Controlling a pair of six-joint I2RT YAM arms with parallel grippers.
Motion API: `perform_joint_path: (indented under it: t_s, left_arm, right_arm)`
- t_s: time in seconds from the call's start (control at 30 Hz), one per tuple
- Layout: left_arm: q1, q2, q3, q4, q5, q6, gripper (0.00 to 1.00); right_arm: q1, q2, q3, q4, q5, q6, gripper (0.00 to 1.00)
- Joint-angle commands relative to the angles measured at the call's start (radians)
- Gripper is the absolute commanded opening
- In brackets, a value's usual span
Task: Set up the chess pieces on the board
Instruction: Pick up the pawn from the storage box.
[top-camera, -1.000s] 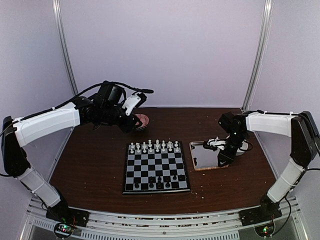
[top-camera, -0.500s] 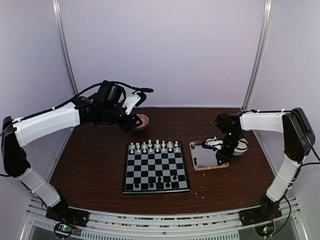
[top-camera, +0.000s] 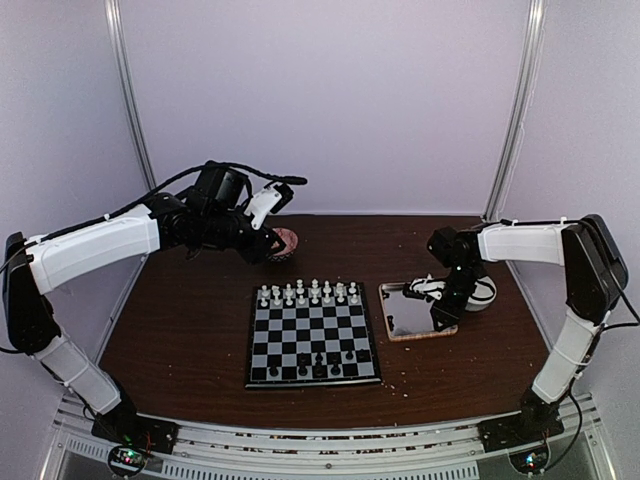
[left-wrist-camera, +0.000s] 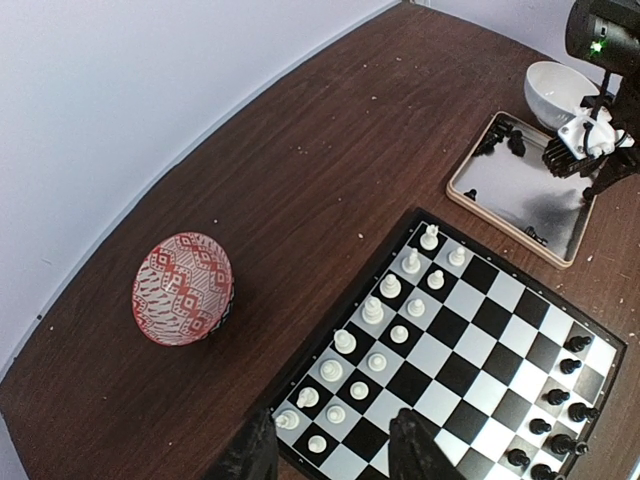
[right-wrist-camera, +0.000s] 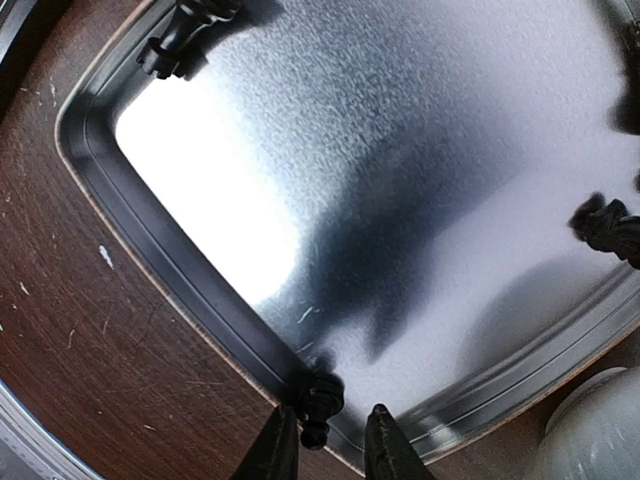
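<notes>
Brown table (top-camera: 180, 320) | board (top-camera: 313, 350) black/silver checks, white chess pieces (top-camera: 305, 293) on its far rows | left gripper (left-wrist-camera: 335, 440) fingers apart | right gripper (right-wrist-camera: 331, 425) right of board, fingers narrowly apart around black piece (right-wrist-camera: 318, 393)

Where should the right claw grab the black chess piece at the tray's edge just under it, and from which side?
Pinch the black chess piece across its narrow body, coming straight down from above. It sits tight against the tray rim, so a sideways approach would probably hit the raised lip. The right claw has a finger on either side of it.
</notes>
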Motion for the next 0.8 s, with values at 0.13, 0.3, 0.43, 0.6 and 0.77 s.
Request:
perform_joint_path:
  t_s: [0.13,0.3,0.43,0.6,0.77]
  left_arm:
    - [-0.002,0.003,0.005,0.040,0.017,-0.007,0.39]
    - [-0.002,0.000,0.005,0.039,0.015,-0.007,0.39]
    - [-0.003,0.000,0.005,0.039,0.020,-0.008,0.39]
    - [-0.003,-0.002,0.006,0.038,0.019,-0.008,0.39]
    - [-0.002,0.000,0.006,0.038,0.021,-0.008,0.39]
  right_arm:
    - [-0.007,-0.007,0.004,-0.018,-0.016,0.007,0.28]
    - [-0.019,0.010,0.011,-0.015,0.008,0.022,0.25]
    - [-0.033,0.015,0.014,-0.012,0.025,0.026,0.23]
    - [-0.037,0.022,0.017,-0.021,0.005,0.025,0.22]
    - [-0.037,0.031,0.013,-0.030,-0.013,0.016,0.22]
